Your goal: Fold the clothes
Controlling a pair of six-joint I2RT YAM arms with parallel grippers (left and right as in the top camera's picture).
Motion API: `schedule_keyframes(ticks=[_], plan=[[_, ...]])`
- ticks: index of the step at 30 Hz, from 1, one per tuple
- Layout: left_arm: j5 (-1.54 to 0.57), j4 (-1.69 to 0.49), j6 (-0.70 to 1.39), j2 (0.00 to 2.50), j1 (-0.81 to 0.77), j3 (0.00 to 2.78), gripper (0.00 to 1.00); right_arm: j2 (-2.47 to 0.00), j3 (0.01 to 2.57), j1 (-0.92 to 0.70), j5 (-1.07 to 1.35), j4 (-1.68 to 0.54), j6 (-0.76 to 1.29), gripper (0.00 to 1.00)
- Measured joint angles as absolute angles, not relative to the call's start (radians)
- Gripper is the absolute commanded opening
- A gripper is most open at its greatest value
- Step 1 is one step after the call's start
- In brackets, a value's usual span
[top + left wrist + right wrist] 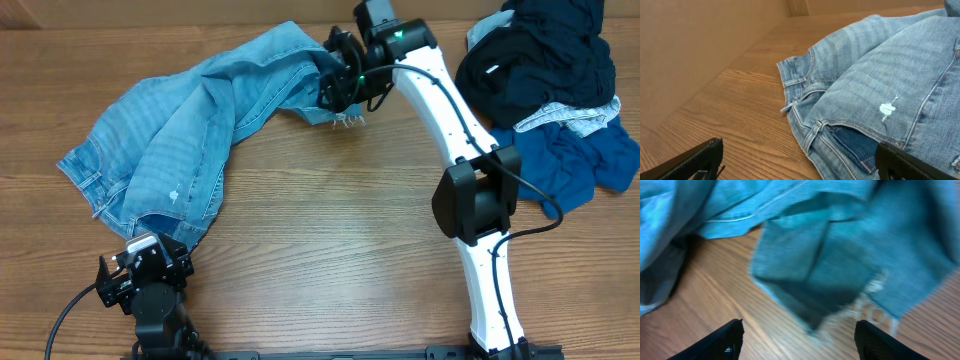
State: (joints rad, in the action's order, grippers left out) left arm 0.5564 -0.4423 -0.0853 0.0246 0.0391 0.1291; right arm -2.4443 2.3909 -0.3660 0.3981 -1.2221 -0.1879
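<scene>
Jeans (190, 110) lay across the tabletop's (330, 230) left half; left gripper (799, 157) stood wide and right gripper (800, 335) part open at opposite ends.

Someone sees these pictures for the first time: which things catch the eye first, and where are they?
Long light blue denim jeans lie crumpled in an arc across the left half of the wooden table. The right pincer is open beside their frayed leg hem, near the top centre of the overhead view. A heap of black and dark blue fabric pieces fills the top right corner.
</scene>
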Motion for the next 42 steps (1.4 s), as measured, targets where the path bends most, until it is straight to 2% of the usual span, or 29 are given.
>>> schedule_keyframes(ticks=[10, 13, 16, 17, 18, 23, 27, 35, 42], plan=[[0.556, -0.442, -0.085, 0.025, 0.039, 0.129, 1.0, -2.484, 2.391, -0.455, 0.283, -1.19, -0.229, 0.78], [0.556, -0.442, -0.085, 0.025, 0.039, 0.129, 1.0, -2.514, 2.39, -0.461, 0.215, -1.19, -0.229, 0.75], [0.556, -0.442, -0.085, 0.025, 0.039, 0.129, 1.0, -2.542, 2.389, -0.459, 0.131, -1.184, -0.215, 0.33], [0.556, -0.442, -0.085, 0.025, 0.039, 0.129, 1.0, -2.548, 2.388, -0.458, 0.108, -1.175, -0.208, 0.07], [0.556, -0.442, -0.085, 0.025, 0.039, 0.129, 1.0, -2.552, 2.387, -0.457, 0.088, -1.171, -0.207, 0.04], [0.556, -0.442, -0.085, 0.025, 0.039, 0.129, 1.0, -2.554, 2.387, -0.437, 0.001, -1.173, -0.155, 0.04], [0.556, -0.442, -0.085, 0.025, 0.039, 0.129, 1.0, -2.554, 2.394, -0.383, -0.038, -1.301, -0.126, 0.04], [0.556, -0.442, -0.085, 0.025, 0.039, 0.129, 1.0, -2.509, 2.401, -0.144, -0.174, -1.485, -0.109, 0.04], [0.556, -0.442, -0.085, 0.025, 0.039, 0.129, 1.0, -2.293, 2.402, 0.032, -0.295, -1.517, -0.109, 0.04]])
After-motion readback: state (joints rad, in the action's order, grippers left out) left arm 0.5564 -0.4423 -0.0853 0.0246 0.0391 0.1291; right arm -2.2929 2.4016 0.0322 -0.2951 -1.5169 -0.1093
